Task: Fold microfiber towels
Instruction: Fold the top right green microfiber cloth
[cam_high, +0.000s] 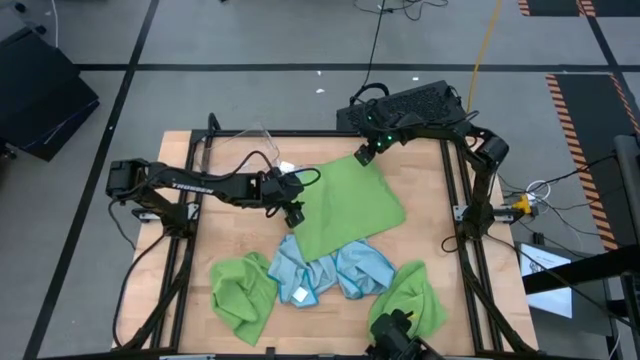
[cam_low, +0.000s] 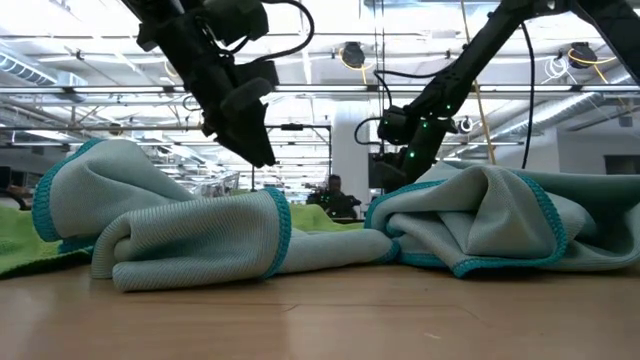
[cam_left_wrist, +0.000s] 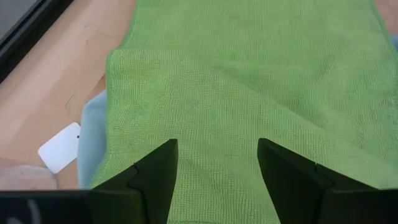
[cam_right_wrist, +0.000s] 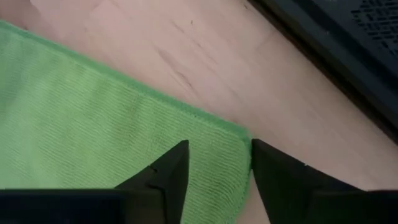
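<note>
A lime green towel (cam_high: 348, 205) lies spread flat mid-table, its near edge over a heap of light blue towels (cam_high: 322, 275). Two more green towels lie crumpled at the near left (cam_high: 243, 290) and near right (cam_high: 410, 300). My left gripper (cam_high: 295, 212) is part open well above the spread towel's left side (cam_left_wrist: 124, 62), its fingers pointing down over the cloth (cam_left_wrist: 217, 155). My right gripper (cam_high: 365, 155) is open at the towel's far corner (cam_right_wrist: 239, 140), which lies between its two fingers (cam_right_wrist: 214, 162). In the low view the blue towels (cam_low: 200, 235) fill the foreground.
A blue towel edge (cam_left_wrist: 90, 137) and a white tag (cam_left_wrist: 59, 146) lie beside the green towel's left corner. A clear plastic thing (cam_high: 250, 138) stands at the table's far left. A dark frame (cam_high: 465, 200) runs along the table's sides. Bare wood (cam_high: 230, 225) shows left of the towel.
</note>
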